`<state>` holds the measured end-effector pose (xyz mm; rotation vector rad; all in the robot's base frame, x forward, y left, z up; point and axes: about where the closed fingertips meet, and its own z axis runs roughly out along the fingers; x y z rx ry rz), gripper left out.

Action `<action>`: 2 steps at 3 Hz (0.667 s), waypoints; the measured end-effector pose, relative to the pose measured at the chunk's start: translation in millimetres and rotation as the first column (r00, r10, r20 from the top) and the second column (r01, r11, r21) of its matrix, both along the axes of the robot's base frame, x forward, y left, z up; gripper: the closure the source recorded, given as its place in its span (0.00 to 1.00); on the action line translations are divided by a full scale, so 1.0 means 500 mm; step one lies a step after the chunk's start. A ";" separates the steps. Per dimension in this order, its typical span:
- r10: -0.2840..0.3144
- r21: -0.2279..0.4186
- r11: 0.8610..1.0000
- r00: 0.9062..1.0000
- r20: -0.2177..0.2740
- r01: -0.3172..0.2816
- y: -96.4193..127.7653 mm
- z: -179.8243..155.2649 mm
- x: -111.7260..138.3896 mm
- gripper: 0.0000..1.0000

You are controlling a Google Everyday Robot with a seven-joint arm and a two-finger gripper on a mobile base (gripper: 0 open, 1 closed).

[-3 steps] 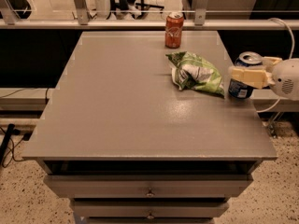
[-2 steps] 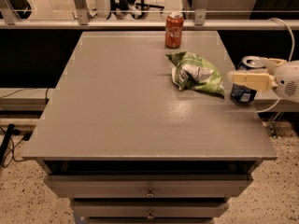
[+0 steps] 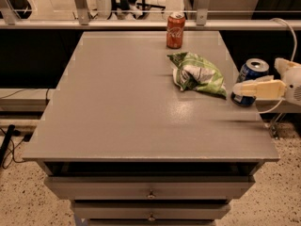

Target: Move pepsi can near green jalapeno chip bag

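Note:
The pepsi can (image 3: 252, 70), blue with a silver top, stands upright at the right edge of the table, just right of the green jalapeno chip bag (image 3: 197, 74). The bag lies crumpled on the table's right half, a small gap away from the can. My gripper (image 3: 244, 82) reaches in from the right. Its cream fingers (image 3: 258, 88) straddle the can, one across the front and one behind, and it is open around the can.
An orange-red soda can (image 3: 175, 30) stands at the table's (image 3: 122, 112) far edge, behind the bag. A railing and dark gap run behind the table. Drawers sit below the front edge. A cable hangs at the right.
My gripper and the pepsi can have shifted slightly down and toward the camera along the table's right edge. The chip bag and the orange-red can have not moved.

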<state>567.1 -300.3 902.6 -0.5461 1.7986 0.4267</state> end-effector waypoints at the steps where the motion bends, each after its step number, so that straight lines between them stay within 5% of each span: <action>1: 0.041 -0.092 0.995 0.998 -0.040 -0.044 -0.153 0.095 -0.019 0.00; 2: 0.041 -0.120 0.992 0.999 -0.013 -0.043 -0.172 0.141 -0.045 0.00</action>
